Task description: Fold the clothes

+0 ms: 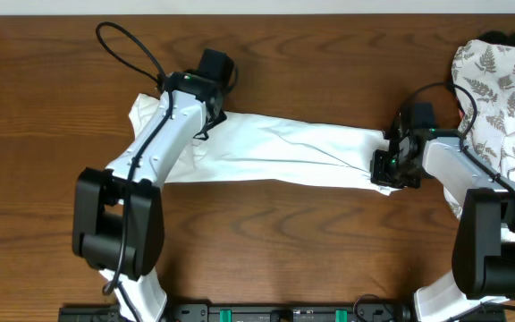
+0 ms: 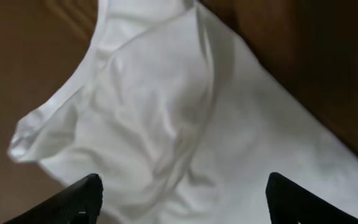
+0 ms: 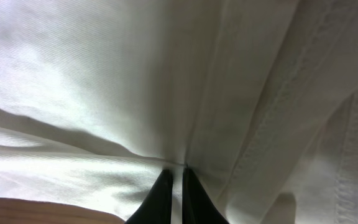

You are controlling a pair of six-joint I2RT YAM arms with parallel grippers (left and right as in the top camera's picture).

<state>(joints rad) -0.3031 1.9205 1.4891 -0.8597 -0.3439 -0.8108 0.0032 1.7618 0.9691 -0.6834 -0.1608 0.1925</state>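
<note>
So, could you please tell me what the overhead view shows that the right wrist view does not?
Only the overhead view shows the white T-shirt lying as a long band across the table, the left gripper at its left end, and a fern-print cloth at the far right. Only the right wrist view shows the right gripper with its tips shut together on a pinch of fabric, beside a stitched hem. Both show the T-shirt and some wooden table.

Matt woven cloth T-shirt (image 1: pixel 284 148) on a smooth, grained wood table (image 1: pixel 266 241).
</note>
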